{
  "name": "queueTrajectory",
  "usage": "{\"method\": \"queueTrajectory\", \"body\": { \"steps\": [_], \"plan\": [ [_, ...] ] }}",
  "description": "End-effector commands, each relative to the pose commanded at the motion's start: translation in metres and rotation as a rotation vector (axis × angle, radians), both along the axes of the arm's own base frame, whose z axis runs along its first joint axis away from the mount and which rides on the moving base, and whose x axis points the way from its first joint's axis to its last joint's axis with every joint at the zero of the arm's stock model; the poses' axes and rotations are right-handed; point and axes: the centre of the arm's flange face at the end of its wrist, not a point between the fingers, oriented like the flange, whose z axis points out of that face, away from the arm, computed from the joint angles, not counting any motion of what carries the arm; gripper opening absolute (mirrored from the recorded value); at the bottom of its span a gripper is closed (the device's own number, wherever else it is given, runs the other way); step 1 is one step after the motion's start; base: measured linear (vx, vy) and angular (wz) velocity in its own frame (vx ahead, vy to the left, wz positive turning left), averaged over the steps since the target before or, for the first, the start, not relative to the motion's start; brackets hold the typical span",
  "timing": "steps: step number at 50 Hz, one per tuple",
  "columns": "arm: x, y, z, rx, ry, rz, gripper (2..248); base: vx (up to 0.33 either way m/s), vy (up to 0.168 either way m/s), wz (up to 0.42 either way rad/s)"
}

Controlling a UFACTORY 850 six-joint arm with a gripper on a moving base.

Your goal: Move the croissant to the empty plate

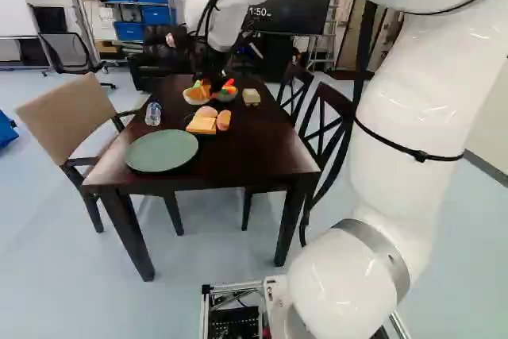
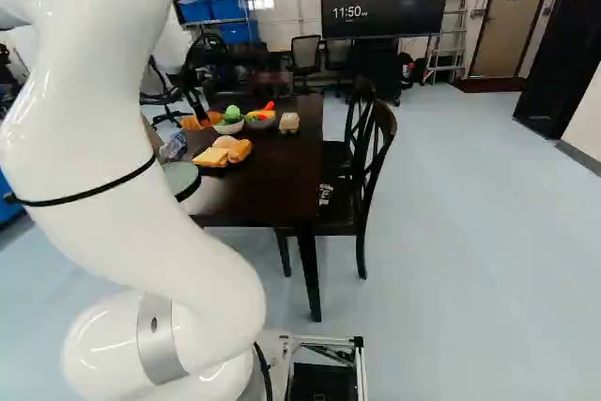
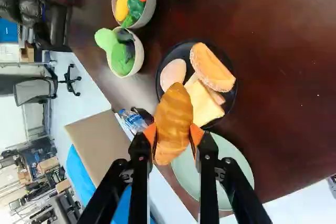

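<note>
My gripper [image 2: 198, 115] is closed upon the croissant [image 3: 174, 121]: the two orange pads [image 3: 150, 132] press it from both sides, so it is grasped. The croissant is long between my fingers, and one end of it points ahead of them. In the wrist view it covers a bit of the black plate [image 3: 181, 51] and also a bit of the edge of the green plate [image 1: 162, 151]. The green plate, which is the empty one, lies on the dark table [image 1: 238, 162], at the side near to my base, and the croissant is not on it.

The black plate is just beside the green one, and it carries a round-topped bread piece [image 3: 212, 67], a pale oval food [image 3: 173, 73] and a yellow slice [image 3: 203, 103]. Farther on the table there are two bowls with toy vegetables [image 3: 126, 3]. A clear bottle [image 1: 153, 113] stands near the green plate.
</note>
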Motion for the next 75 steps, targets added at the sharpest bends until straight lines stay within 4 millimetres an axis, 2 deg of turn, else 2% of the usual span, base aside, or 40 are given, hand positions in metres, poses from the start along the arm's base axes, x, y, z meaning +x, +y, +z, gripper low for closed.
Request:
{"method": "queueTrajectory", "body": {
  "steps": [27, 64, 75],
  "plan": [
    [-0.046, 0.028, 0.000, -0.003, 0.005, 0.084, 98, 0.000, 0.000, 0.000],
    [-0.118, 0.031, -0.001, -0.004, 0.007, 0.165, 98, 0.000, 0.000, 0.000],
    [-0.116, 0.033, -0.011, -0.014, 0.026, 0.167, 98, 0.000, 0.000, 0.000]
  ]
}}
